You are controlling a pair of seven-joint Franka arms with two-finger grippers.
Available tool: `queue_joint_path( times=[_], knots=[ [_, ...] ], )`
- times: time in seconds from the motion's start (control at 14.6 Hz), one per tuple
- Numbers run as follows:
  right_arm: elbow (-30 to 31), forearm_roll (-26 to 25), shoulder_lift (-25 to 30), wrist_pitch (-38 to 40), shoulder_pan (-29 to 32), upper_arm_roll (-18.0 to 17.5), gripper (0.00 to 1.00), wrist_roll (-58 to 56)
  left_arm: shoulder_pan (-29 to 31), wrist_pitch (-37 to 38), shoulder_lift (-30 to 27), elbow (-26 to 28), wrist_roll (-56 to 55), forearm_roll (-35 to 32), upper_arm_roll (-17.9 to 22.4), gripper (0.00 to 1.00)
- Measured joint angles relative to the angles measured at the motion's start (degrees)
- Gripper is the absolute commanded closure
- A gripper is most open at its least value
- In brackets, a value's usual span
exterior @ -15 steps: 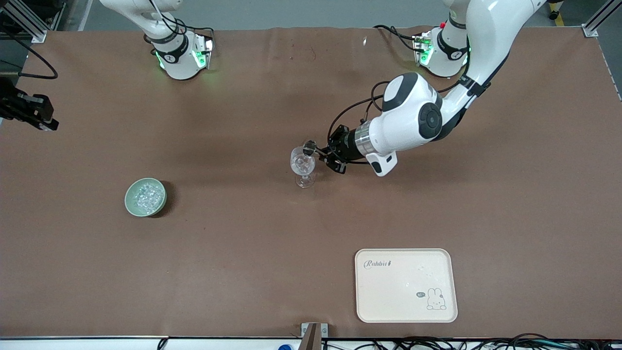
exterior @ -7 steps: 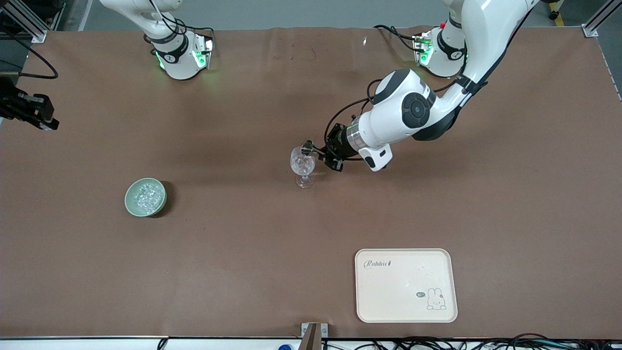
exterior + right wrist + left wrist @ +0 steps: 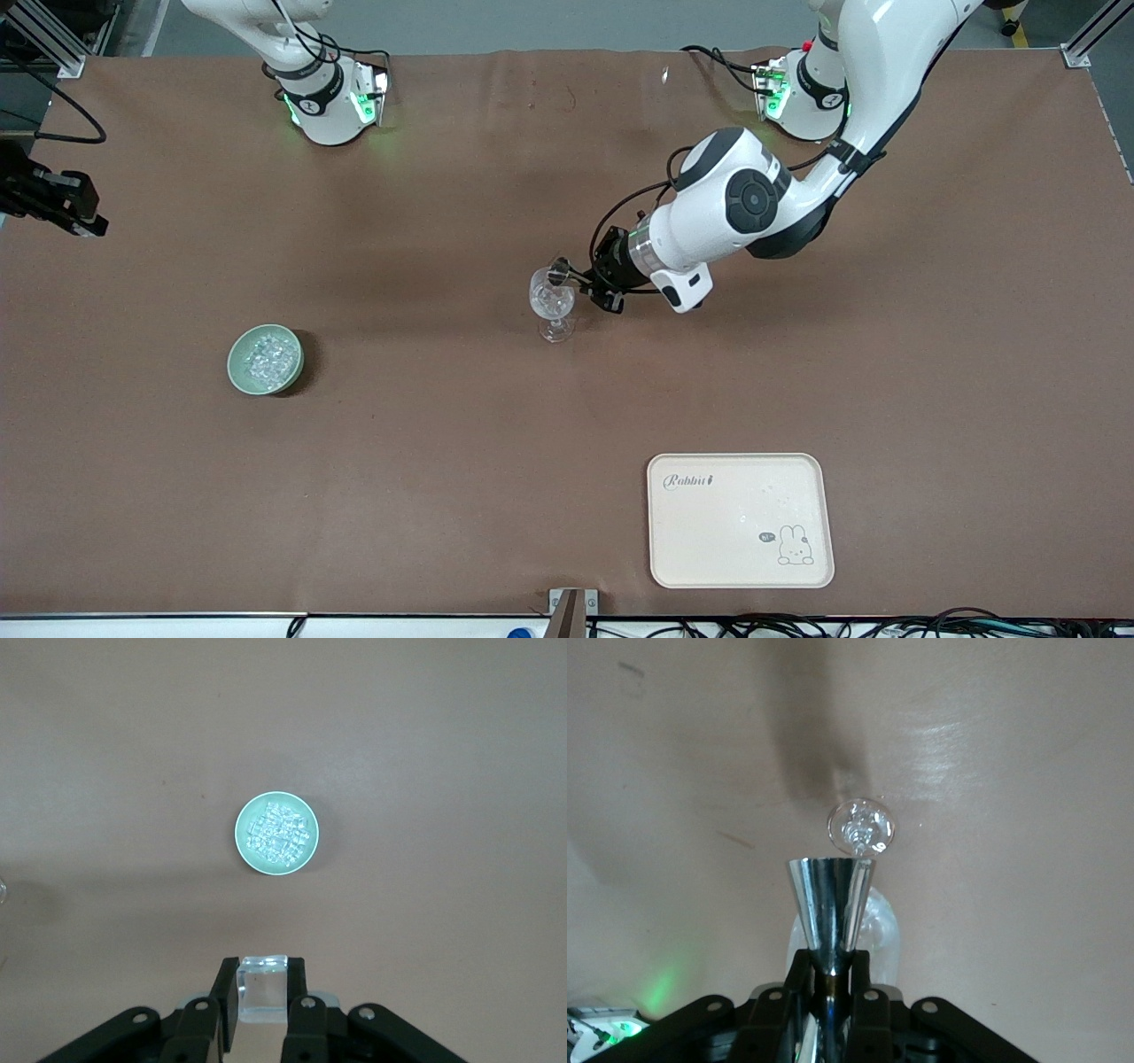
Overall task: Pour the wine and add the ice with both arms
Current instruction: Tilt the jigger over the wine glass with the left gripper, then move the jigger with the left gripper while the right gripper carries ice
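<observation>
Tray (image 3: pixel 740 520) lies nearest, bare. Farther off, the green bowl (image 3: pixel 265 359) holds the ice (image 3: pixel 267 357); the right pincer (image 3: pixel 262 992), high above it, grips one clear cube (image 3: pixel 263 990). Mid-worktop, the left pincer (image 3: pixel 585 285) clamps a steel jigger (image 3: pixel 829 899) over the wine glass (image 3: pixel 552 301) (tip slowly, spout centred, I'd judge).

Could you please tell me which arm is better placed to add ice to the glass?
Right: the right gripper holds an ice cube; the left gripper holds a jigger over the glass.
</observation>
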State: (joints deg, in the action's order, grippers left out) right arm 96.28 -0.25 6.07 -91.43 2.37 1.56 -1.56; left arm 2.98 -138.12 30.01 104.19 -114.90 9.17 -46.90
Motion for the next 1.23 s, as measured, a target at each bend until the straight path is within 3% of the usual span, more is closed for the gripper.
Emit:
queue_joint_path(
  times=[0.68, 0.89, 1.23],
  knots=[
    [0.3, 0.0, -0.1, -0.3, -2.3, -1.0, 1.0, 0.1, 2.8, 1.1, 2.2, -2.4, 17.2, 16.0, 0.0, 1.0],
    [1.2, 0.0, -2.1, -3.3, -7.6, -1.2, 1.0, 5.6, 7.1, 4.0, 2.3, -4.8, 23.2, 22.5, 0.0, 1.0],
    [1.3, 0.1, -11.0, -13.8, -19.8, -1.6, 1.0, 21.8, 14.0, 6.9, 5.3, -9.6, 28.5, 29.2, 0.1, 1.0]
  ],
)
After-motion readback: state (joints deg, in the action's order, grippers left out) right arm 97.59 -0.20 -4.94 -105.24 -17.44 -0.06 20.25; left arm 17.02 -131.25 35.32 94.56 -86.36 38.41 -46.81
